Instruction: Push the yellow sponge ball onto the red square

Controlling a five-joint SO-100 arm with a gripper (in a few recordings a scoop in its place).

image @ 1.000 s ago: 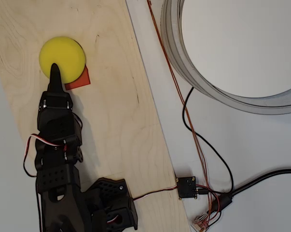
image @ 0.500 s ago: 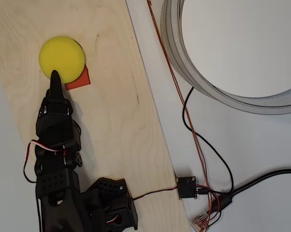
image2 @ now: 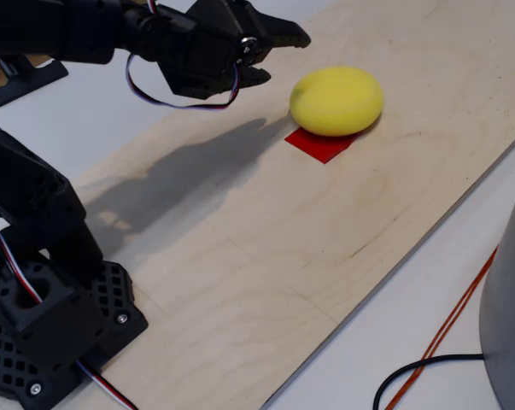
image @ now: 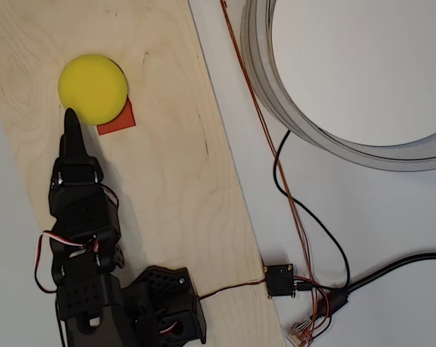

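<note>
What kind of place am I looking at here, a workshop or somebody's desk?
Probably a hobby or lab workbench for robot trials. A plywood board lies on a white table, loose wires and a small circuit board sit beside it, and a black printed arm's pincer hangs near a yellow ball.

Hobby robotics workbench, plywood board (image: 174, 181) on white table, loose wires (image: 304, 217), small circuit board (image: 280, 280)

Pale plywood board (image: 174, 181) on white table (image: 391, 210); grey ring (image: 275, 94), black cable (image: 311, 217), orange wire (image: 261, 123) beside it.
</note>
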